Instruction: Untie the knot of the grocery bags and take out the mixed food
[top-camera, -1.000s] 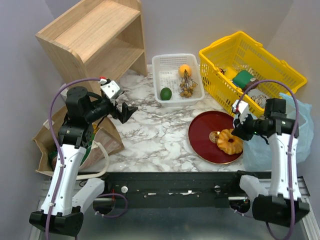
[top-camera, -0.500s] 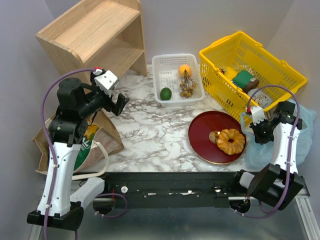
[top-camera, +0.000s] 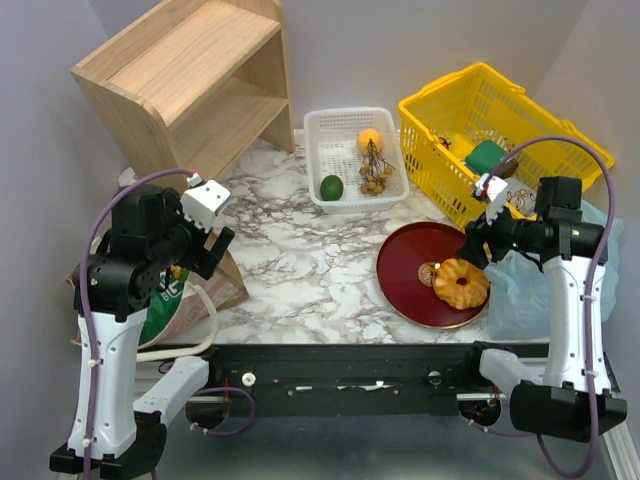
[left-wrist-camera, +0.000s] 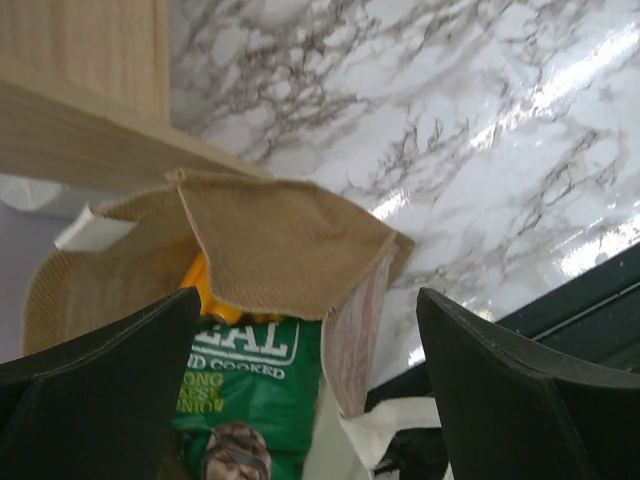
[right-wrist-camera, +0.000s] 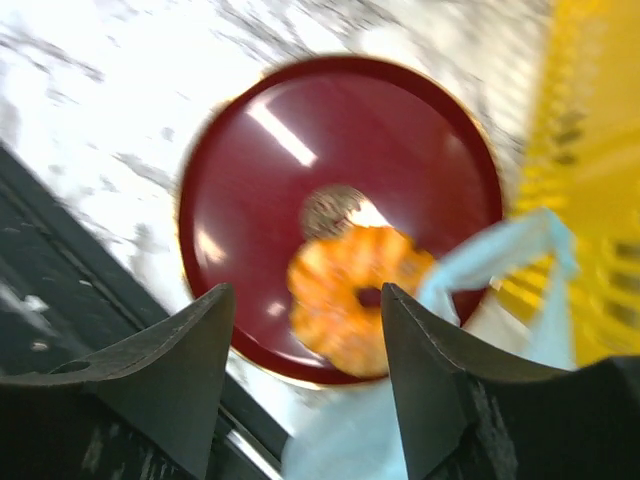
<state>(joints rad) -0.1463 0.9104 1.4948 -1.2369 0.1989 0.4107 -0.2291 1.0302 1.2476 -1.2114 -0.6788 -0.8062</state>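
Observation:
The brown paper bag (top-camera: 215, 280) lies at the left, its mouth (left-wrist-camera: 270, 240) under my open left gripper (left-wrist-camera: 307, 300) (top-camera: 212, 252). A green snack packet (left-wrist-camera: 240, 390) and an orange one (left-wrist-camera: 200, 290) show inside it. A cream rope handle (left-wrist-camera: 400, 420) trails beside it. The light blue plastic bag (top-camera: 530, 290) (right-wrist-camera: 500, 260) sits slack at the right; the knot does not show. My right gripper (right-wrist-camera: 307, 290) (top-camera: 476, 245) hovers open and empty above the ring pastry (right-wrist-camera: 355, 295) (top-camera: 461, 281) on the red plate (top-camera: 410, 260). The orange (top-camera: 370, 139), green fruit (top-camera: 332, 187) and brown bunch (top-camera: 376, 172) lie in the white basket (top-camera: 325, 125).
A yellow basket (top-camera: 540, 135) with a green box stands at the back right, touching the blue bag. A wooden shelf (top-camera: 190, 75) fills the back left. The black rail (top-camera: 350, 365) runs along the table's near edge.
My right gripper swung out over the blue bag, came back above the pastry, and its jaws stand wider now. My left arm drew back and down over the paper bag's mouth.

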